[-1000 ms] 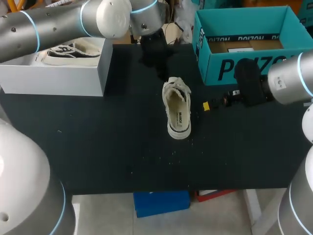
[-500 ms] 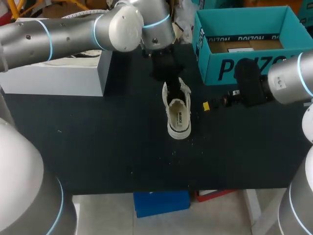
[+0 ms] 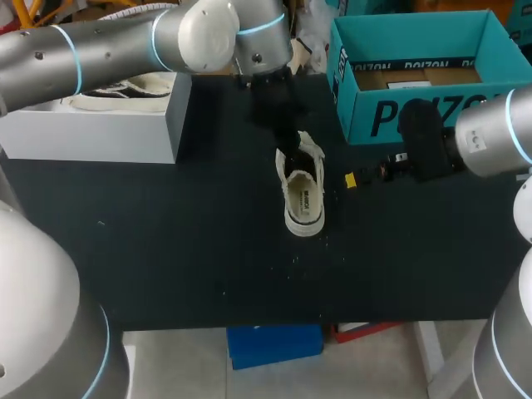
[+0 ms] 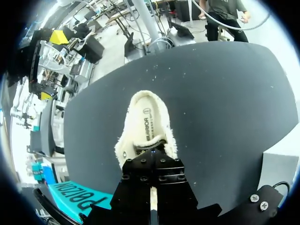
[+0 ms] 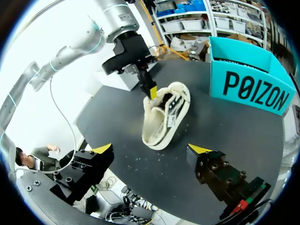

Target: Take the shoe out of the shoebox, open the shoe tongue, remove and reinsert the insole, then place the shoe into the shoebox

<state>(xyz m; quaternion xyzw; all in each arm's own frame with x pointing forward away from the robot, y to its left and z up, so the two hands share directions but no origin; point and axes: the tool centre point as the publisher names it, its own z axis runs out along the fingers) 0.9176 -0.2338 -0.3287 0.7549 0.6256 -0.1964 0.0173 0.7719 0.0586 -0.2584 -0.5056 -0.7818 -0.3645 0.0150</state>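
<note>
A cream, fleece-lined shoe (image 3: pixel 302 189) stands mid-table, its heel toward the front edge. My left gripper (image 3: pixel 289 148) comes in from behind it. In the left wrist view this gripper (image 4: pixel 151 153) is shut, with its tips down at the tongue end of the shoe (image 4: pixel 147 123). I cannot tell whether it pinches the tongue. The right wrist view shows its yellow tips (image 5: pixel 152 92) touching the shoe (image 5: pixel 164 115) at the opening. My right gripper (image 3: pixel 352 179) hovers just right of the shoe. It is open (image 5: pixel 151 149), with the shoe ahead of its fingers. The teal shoebox (image 3: pixel 416 112) stands at the back right.
A white box (image 3: pixel 91 125) at the back left holds another shoe (image 3: pixel 116 87). Inside the teal shoebox lies brown cardboard (image 3: pixel 416 76). Small crumbs speckle the black tabletop (image 3: pixel 183 249) in front of the shoe.
My left gripper has come forward and down from behind the shoe to its tongue end, now darkening the opening. The right arm and the shoe have stayed put.
</note>
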